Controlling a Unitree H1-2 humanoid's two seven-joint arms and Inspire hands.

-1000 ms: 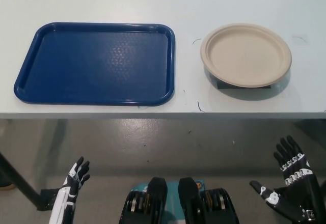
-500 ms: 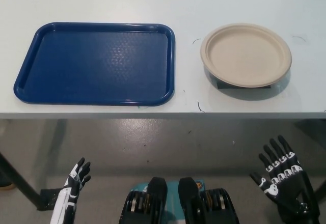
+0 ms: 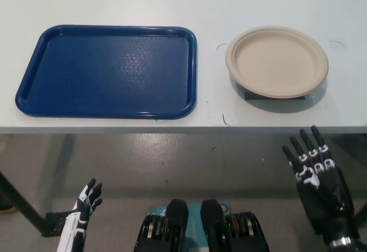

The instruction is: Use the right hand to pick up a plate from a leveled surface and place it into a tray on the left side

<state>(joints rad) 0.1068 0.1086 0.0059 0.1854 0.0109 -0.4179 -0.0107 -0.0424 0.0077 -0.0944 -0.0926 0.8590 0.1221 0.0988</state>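
A beige round plate rests on a low dark stand on the right part of the white table. An empty blue tray lies on the table's left part. My black right hand is open with fingers spread, below the table's front edge and under the plate's right side. My white left hand hangs open at the lower left, well below the tray.
The table's front edge runs across the picture between both hands and the objects. Grey floor shows below it. A dark table leg slants at the lower left.
My right hand has risen and turned its back to the camera, coming closer to the table's front edge. The left hand has not moved. Plate and tray have not moved.
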